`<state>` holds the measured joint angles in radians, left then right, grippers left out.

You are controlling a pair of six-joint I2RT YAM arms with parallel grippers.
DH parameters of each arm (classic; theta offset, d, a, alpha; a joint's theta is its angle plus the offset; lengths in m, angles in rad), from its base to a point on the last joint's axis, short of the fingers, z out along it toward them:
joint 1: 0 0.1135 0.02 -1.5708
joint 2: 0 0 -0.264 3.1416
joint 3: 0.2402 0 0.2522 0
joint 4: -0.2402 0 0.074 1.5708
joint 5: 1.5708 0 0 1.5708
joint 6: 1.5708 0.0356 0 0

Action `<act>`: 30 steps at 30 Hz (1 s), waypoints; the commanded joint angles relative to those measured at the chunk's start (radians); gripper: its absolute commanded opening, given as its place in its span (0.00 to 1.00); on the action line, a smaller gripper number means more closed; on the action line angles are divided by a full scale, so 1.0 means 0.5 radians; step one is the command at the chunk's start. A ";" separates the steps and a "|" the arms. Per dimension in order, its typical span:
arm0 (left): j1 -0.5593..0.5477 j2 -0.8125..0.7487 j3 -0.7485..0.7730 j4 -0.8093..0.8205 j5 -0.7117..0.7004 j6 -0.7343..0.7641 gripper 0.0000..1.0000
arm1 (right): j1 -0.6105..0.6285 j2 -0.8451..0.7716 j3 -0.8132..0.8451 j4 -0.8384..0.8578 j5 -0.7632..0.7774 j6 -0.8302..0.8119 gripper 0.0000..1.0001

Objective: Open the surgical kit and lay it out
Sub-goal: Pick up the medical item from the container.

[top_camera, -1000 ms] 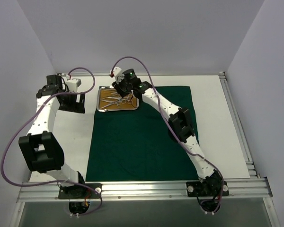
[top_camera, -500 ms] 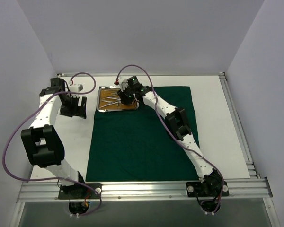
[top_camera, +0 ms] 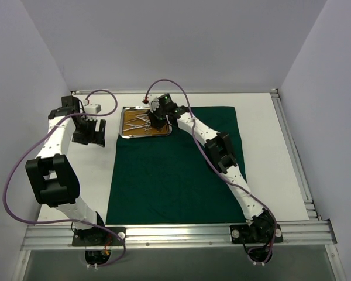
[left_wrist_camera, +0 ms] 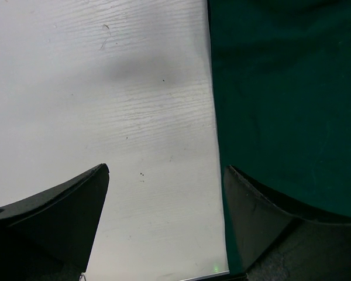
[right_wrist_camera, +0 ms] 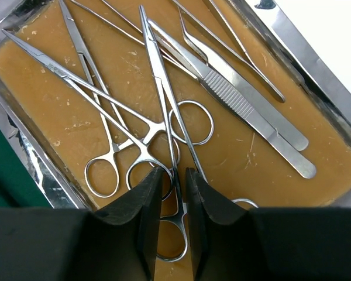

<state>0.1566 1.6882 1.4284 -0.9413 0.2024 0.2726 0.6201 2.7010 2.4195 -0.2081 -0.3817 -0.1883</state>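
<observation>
Surgical kit (top_camera: 175, 175), flat green cloth (left_wrist_camera: 281, 88), orange-lined tray (right_wrist_camera: 316, 64)

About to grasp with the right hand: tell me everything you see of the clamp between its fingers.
Shiny steel clamp, ring-handled, lying flat on the orange-brown lining of the tray, pointing away from the right hand. It overlaps another clamp. One of its shanks passes between the nearly shut fingers; whether they touch is unclear.
</observation>
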 commanded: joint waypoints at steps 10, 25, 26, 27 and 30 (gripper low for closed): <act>0.024 -0.051 0.003 0.023 0.003 -0.011 0.89 | 0.015 -0.012 -0.068 -0.075 0.095 -0.056 0.00; 0.024 -0.072 -0.004 0.033 0.016 -0.008 0.89 | 0.048 -0.352 -0.169 0.088 0.091 -0.081 0.00; 0.024 -0.072 -0.004 0.033 0.016 -0.008 0.89 | 0.048 -0.352 -0.173 0.097 0.091 -0.075 0.00; 0.024 -0.075 -0.007 0.033 0.013 -0.008 0.89 | 0.048 -0.352 -0.179 0.100 0.091 -0.071 0.00; 0.024 -0.081 -0.010 0.033 0.013 -0.005 0.89 | 0.042 -0.355 -0.176 0.109 0.107 -0.016 0.00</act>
<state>0.1619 1.6867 1.4254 -0.9390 0.2016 0.2722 0.6365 2.6133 2.3344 -0.1814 -0.3397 -0.2260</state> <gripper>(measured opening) 0.890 0.021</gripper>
